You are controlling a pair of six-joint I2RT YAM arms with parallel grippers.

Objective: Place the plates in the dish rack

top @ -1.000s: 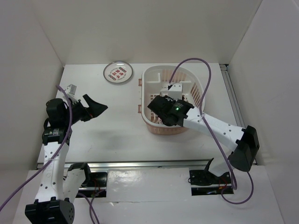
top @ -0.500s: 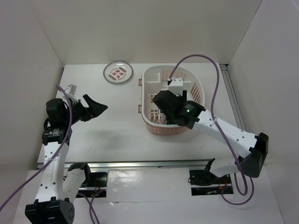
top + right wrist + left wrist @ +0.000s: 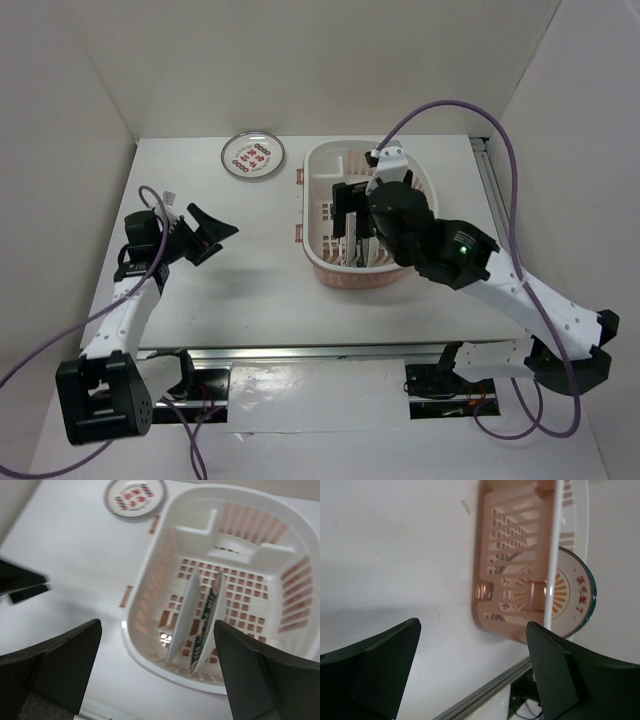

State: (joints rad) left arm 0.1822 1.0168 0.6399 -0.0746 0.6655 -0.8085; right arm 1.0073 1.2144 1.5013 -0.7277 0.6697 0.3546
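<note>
White table (image 3: 250,290), white walls around. At left centre, the left gripper (image 3: 214,238) hangs spread and empty. To its right, the right gripper (image 3: 157,627) is spread wide above the rack (image 3: 150,587), holding nothing. Two plates (image 3: 184,615) stand on edge in the rack's near half, with a gap between them. A third plate (image 3: 253,156) lies flat on the table, upper left.
</note>
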